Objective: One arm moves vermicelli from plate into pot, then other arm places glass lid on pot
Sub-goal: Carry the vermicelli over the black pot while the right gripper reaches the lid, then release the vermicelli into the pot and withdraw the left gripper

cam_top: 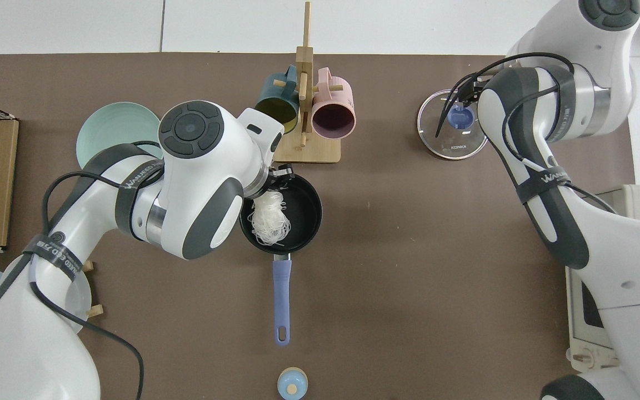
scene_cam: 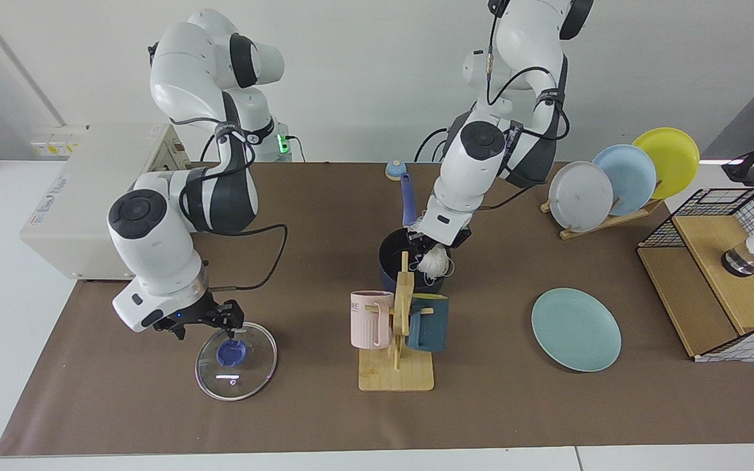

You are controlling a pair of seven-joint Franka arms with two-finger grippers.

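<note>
The vermicelli (scene_cam: pixel 434 261) hangs as a white tuft inside the dark blue pot (scene_cam: pixel 391 254), just under my left gripper (scene_cam: pixel 439 242), which is shut on its top. From above, the vermicelli (cam_top: pixel 269 219) lies over the left half of the pot (cam_top: pixel 303 205), and the left arm hides most of the gripper. The teal plate (scene_cam: pixel 576 330) lies bare on the mat. My right gripper (scene_cam: pixel 230 330) stands open just short of the blue knob of the glass lid (scene_cam: pixel 236 369), which lies flat. In the top view the right arm covers one edge of the lid (cam_top: pixel 446 138).
A wooden mug rack (scene_cam: pixel 395 376) with a pink and a dark teal mug stands just in front of the pot. A plate rack (scene_cam: pixel 612 183) holds white, light blue and yellow plates. A toaster oven (scene_cam: pixel 69 209) and a wooden box with wire basket (scene_cam: pixel 724 281) flank the mat.
</note>
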